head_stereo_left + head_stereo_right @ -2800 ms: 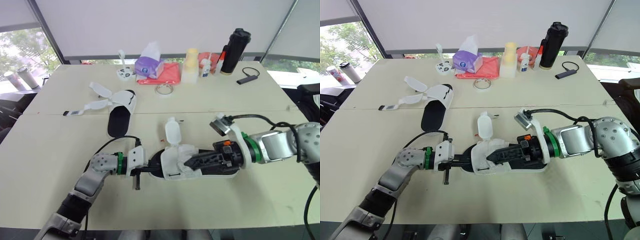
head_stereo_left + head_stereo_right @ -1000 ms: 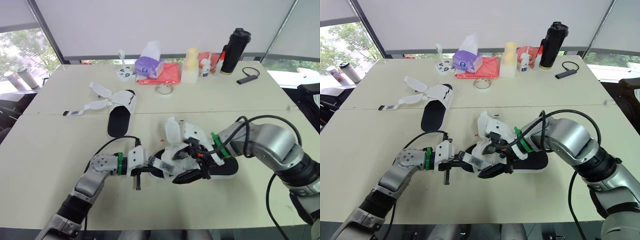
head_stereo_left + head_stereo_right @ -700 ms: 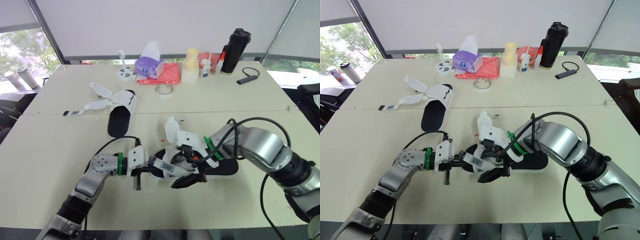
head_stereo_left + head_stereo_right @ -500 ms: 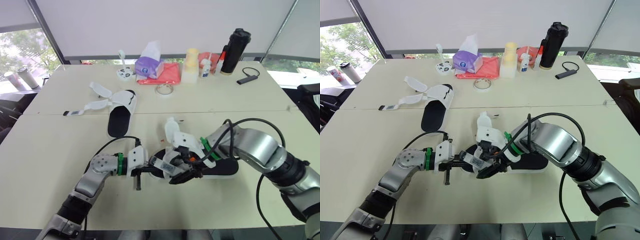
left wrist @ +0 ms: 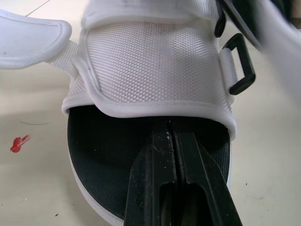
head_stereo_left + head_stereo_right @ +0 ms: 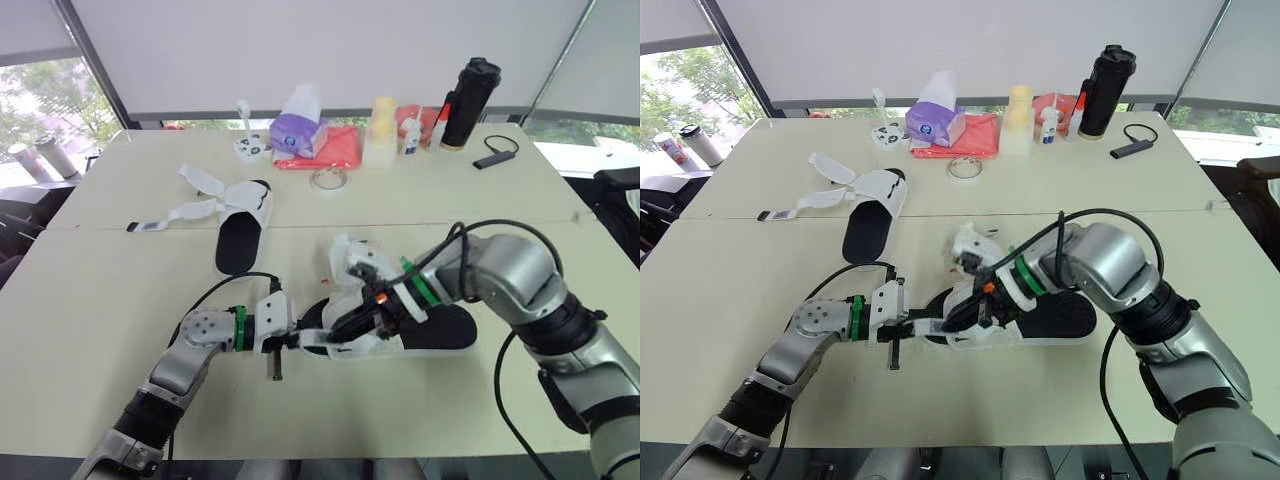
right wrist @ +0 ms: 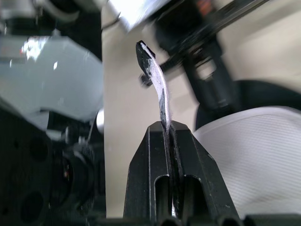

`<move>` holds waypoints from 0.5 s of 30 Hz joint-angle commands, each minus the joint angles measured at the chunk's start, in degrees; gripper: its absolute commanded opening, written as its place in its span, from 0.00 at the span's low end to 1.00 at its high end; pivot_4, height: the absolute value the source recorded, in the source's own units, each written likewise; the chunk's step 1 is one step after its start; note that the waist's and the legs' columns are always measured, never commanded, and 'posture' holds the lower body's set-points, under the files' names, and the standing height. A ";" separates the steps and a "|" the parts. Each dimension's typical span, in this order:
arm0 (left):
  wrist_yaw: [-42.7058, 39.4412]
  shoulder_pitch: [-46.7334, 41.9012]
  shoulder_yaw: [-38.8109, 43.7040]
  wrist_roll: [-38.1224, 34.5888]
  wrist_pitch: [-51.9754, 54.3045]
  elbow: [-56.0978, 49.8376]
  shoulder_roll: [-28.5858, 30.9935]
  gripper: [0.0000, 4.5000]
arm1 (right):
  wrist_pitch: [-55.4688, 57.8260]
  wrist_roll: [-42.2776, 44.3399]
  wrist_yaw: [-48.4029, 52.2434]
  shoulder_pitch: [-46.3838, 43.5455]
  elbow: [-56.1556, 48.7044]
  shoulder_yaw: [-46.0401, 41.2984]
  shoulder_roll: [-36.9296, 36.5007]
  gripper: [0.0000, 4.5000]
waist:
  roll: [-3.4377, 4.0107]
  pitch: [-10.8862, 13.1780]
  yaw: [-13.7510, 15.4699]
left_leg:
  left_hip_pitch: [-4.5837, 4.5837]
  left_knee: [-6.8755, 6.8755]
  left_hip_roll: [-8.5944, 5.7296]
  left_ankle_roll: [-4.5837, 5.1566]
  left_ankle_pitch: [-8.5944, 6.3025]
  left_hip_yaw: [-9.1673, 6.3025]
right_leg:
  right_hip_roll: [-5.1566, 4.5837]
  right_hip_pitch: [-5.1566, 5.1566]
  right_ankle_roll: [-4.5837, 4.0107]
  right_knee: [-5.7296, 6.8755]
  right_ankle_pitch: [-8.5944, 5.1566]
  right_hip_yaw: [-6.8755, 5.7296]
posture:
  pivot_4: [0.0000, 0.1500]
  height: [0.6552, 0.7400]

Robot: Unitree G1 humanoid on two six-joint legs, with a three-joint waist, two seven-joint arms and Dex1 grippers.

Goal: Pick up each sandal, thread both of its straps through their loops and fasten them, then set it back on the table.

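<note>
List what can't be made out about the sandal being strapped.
Head views: the right gripper and its wrist cover the middle of the near sandal; threading unreadable.
Left wrist view: left gripper tips run under the upper's edge; how far is hidden.
Right wrist view: the strap has its root hidden behind the fingers.

Silver-grey arms (image 6: 510,275), green wrist rings (image 6: 238,327), looping black cables (image 6: 855,265), black-fingered grippers (image 5: 172,126) (image 7: 167,126)

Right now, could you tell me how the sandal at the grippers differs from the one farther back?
The near sandal has the left gripper tucked under its upper and the right gripper pinching one strap; the far sandal lies untouched. The near sandal's upper is folded over; the far sandal's straps splay open. Both are white with black footbeds.
</note>
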 commanded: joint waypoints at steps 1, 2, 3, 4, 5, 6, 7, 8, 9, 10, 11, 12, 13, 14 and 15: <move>0.21 0.57 -0.77 1.01 0.39 0.53 0.06 0.00 | 3.74 3.94 -1.78 -1.56 2.24 -9.70 1.00 0.01 | 0.00 0.00 -0.02 | 0.00 0.00 0.00 0.00 0.00 0.00 | 0.00 0.01 0.00 0.00 0.00 0.01 | 1.00 1.00; 0.21 0.57 -0.77 1.01 0.39 0.53 0.05 0.00 | 4.59 4.62 -2.39 -1.53 2.71 -11.30 1.38 0.01 | 0.00 0.00 -0.01 | 0.00 -0.01 0.00 0.00 0.00 0.00 | 0.00 0.04 0.00 0.01 0.00 0.01 | 1.00 1.00; 0.22 0.58 -0.77 1.01 0.38 0.54 0.03 0.00 | 6.31 5.44 -3.38 -1.45 4.11 -14.09 1.85 0.01 | 0.00 0.00 -0.03 | 0.00 -0.02 0.00 0.00 0.00 0.00 | 0.00 0.05 0.00 0.02 0.00 0.01 | 1.00 1.00; 0.22 0.58 -0.77 1.00 0.38 0.55 0.02 0.00 | 7.57 5.99 -4.19 -1.38 5.01 -15.93 2.20 0.01 | 0.00 0.00 -0.05 | 0.00 -0.02 0.00 0.00 0.00 0.00 | 0.00 0.06 0.00 0.03 0.00 0.01 | 1.00 1.00; 0.20 0.61 -0.76 0.98 0.36 0.55 0.03 0.00 | 9.58 6.64 -5.39 -1.35 6.53 -19.07 3.11 0.01 | 0.00 0.00 -0.06 | 0.00 -0.02 0.00 0.00 0.00 0.01 | 0.00 0.10 0.00 0.04 0.00 0.02 | 1.00 1.00; 0.19 0.63 -0.75 0.97 0.35 0.55 0.05 0.00 | 11.11 7.16 -6.44 -1.36 7.52 -21.34 3.89 0.01 | 0.00 0.00 -0.10 | 0.00 -0.02 0.00 0.00 0.00 0.01 | 0.00 0.09 0.00 0.06 0.00 0.03 | 1.00 1.00; 0.15 0.64 -0.75 0.96 0.33 0.58 0.09 0.00 | 12.62 7.47 -7.74 -1.32 8.53 -23.92 4.94 0.01 | 0.00 0.00 -0.16 | 0.00 -0.03 0.00 0.00 0.00 0.01 | 0.00 0.09 -0.01 0.07 0.00 0.03 | 1.00 1.00; 0.12 0.62 -0.80 0.97 0.30 0.62 0.08 0.00 | 13.70 7.20 -11.23 -0.11 10.50 -28.43 7.16 0.01 | 0.00 0.00 -0.24 | 0.00 -0.04 0.00 0.00 0.00 0.02 | 0.00 0.07 -0.01 0.09 0.00 0.04 | 1.00 1.00; 0.10 0.58 -0.82 0.96 0.27 0.68 0.08 0.00 | 14.20 7.14 -13.99 0.79 11.81 -31.46 8.75 0.01 | -0.02 -0.01 -0.30 | 0.00 -0.05 0.01 0.00 0.00 0.03 | 0.00 0.04 -0.01 0.11 0.00 0.05 | 1.00 1.00; 0.09 0.54 -0.81 0.92 0.30 0.70 0.08 0.00 | 14.45 6.56 -16.49 1.98 11.75 -34.10 10.34 0.01 | -0.02 -0.01 -0.30 | 0.00 -0.06 0.03 -0.01 0.01 0.02 | 0.02 0.04 -0.01 0.12 0.01 0.04 | 1.00 1.00; 0.08 0.51 -0.79 0.90 0.29 0.75 0.09 0.00 | 14.48 6.78 -19.08 3.56 11.66 -35.95 11.47 0.01 | -0.01 -0.01 -0.29 | 0.00 -0.10 0.02 -0.02 0.01 0.02 | 0.02 0.03 -0.01 0.13 0.01 0.05 | 1.00 1.00; 0.05 0.48 -0.76 0.89 0.28 0.80 0.10 0.00 | 14.48 7.30 -20.65 4.88 10.89 -36.77 12.02 0.01 | -0.01 -0.01 -0.30 | 0.00 -0.11 0.01 -0.03 0.02 0.04 | 0.01 -0.01 -0.01 0.17 0.01 0.07 | 1.00 1.00; 0.05 0.44 -0.73 0.88 0.26 0.85 0.11 0.00 | 14.48 7.49 -22.22 6.63 9.30 -37.79 12.83 0.01 | -0.01 -0.02 -0.30 | 0.00 -0.12 0.01 -0.03 0.02 0.04 | 0.01 -0.01 -0.01 0.19 0.01 0.07 | 1.00 1.00; 0.02 0.40 -0.68 0.87 0.22 0.93 0.14 0.00 | 14.48 7.90 -23.51 7.74 8.24 -38.45 13.41 0.01 | 0.00 -0.02 -0.34 | 0.00 -0.13 0.01 -0.03 0.02 0.05 | 0.00 -0.02 -0.01 0.20 0.01 0.07 | 1.00 1.00; -0.01 0.39 -0.65 0.87 0.18 0.98 0.17 0.00 | 14.48 7.49 -26.21 9.19 7.66 -40.02 15.08 0.01 | 0.02 -0.03 -0.42 | 0.00 -0.13 0.01 -0.03 0.02 0.06 | 0.00 -0.04 -0.01 0.23 0.01 0.07 | 1.00 1.00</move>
